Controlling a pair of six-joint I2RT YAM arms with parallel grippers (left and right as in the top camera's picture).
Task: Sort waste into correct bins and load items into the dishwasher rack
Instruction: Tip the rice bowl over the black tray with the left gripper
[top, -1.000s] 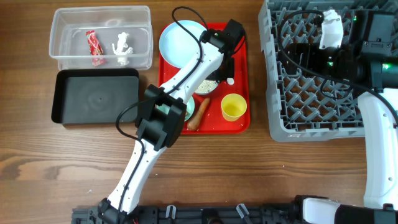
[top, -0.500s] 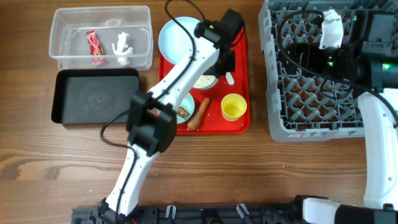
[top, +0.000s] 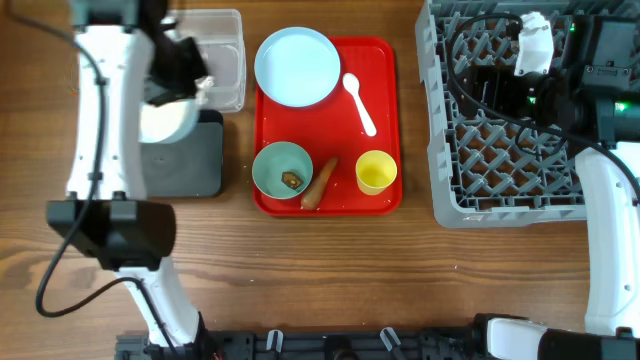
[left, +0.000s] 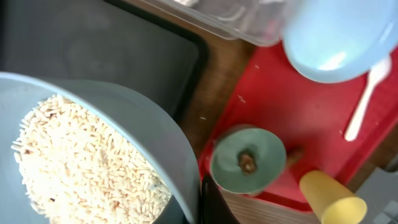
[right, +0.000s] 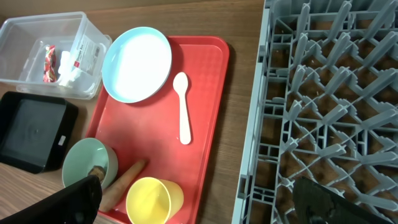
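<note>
- Rice crumbs (left: 81, 155) fill light-blue bowl (left: 171, 155), mouth up, over black bin (top: 190, 165), at its far edge.
- Left claw (top: 180, 78) clamped on its rim.
- Right claw (right: 202, 202) apart above rack (right: 323, 93).
- Carrot piece (top: 320, 182) lies diagonally on red tray (top: 385, 60).

The left arm (top: 98, 110) hides much of the black tub (top: 188, 165).

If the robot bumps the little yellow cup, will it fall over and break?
It might tip. The yellow cup stands upright and looks empty, so it is probably light and easy to knock over. It is round, so once down it could roll, though the raised edge of the red tray would likely stop it. It looks like plastic, so probably no breaking.
</note>
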